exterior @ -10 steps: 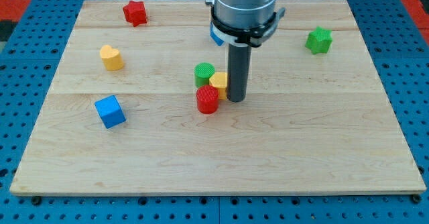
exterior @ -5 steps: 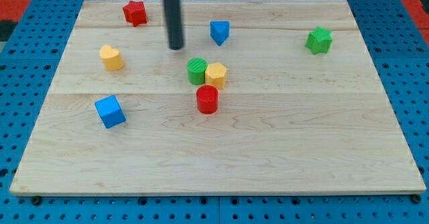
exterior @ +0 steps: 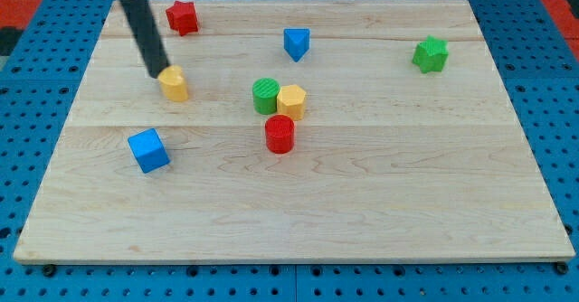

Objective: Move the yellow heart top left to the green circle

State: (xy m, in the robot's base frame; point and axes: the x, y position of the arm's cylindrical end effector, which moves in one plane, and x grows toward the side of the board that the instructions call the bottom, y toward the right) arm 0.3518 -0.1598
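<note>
The yellow heart (exterior: 174, 84) lies on the wooden board at the view's left of centre. My tip (exterior: 157, 70) touches its upper left side. The green circle (exterior: 266, 96) stands near the board's middle, well to the heart's right. A yellow hexagon block (exterior: 291, 101) touches the green circle's right side, and a red cylinder (exterior: 280, 134) stands just below the two.
A red star block (exterior: 182, 17) is at the view's top left, a blue triangle block (exterior: 296, 42) at top centre, a green star block (exterior: 431, 54) at top right, and a blue cube (exterior: 148, 150) at lower left. The board's edge (exterior: 289, 251) runs along the view's bottom.
My tip has moved from beside the yellow hexagon block up and left across the board to the yellow heart. The heart has shifted a little right and down. The green circle has moved slightly left.
</note>
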